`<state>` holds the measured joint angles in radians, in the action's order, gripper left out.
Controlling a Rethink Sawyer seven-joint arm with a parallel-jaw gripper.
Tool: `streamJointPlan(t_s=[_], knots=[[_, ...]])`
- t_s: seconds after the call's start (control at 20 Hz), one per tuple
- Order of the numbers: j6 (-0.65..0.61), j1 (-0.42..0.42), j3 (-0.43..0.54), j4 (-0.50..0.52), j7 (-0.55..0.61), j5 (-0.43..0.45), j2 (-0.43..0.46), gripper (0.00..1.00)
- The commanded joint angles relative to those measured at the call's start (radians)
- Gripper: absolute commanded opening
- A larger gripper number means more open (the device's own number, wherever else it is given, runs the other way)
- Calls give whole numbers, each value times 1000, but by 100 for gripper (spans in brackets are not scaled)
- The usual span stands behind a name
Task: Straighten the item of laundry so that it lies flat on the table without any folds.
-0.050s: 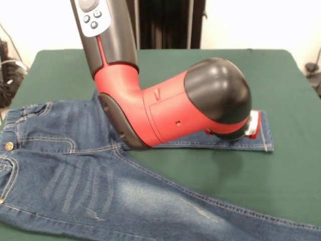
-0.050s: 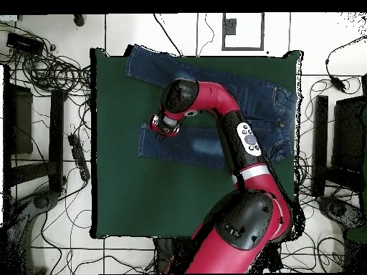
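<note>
Two legs of the small blue jeans [image 1: 75, 170] spread apart across the dark green surface [image 1: 210, 170], the waistband with its brass button [image 1: 9, 146] at the left edge in the front view. One leg runs along the near side; the other reaches back, its hem lying flat beneath the arm's head. The end effector [image 2: 162, 129] sits low over that hem end, hidden by the red and black wrist, so whether it is open or closed cannot be told

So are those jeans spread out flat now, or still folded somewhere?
Mostly spread: the jeans lie open on the table, legs apart. The arm hides part of one leg, so cannot tell about folds there.
</note>
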<state>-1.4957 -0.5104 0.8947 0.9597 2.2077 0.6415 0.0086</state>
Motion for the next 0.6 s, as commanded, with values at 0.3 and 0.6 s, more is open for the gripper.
streamJointPlan(t_s=[0.3, 0.6], knots=[[359, 8, 47, 63, -349, 17, 50, 0], [507, -34, 76, 136, -348, 43, 34, 0]])
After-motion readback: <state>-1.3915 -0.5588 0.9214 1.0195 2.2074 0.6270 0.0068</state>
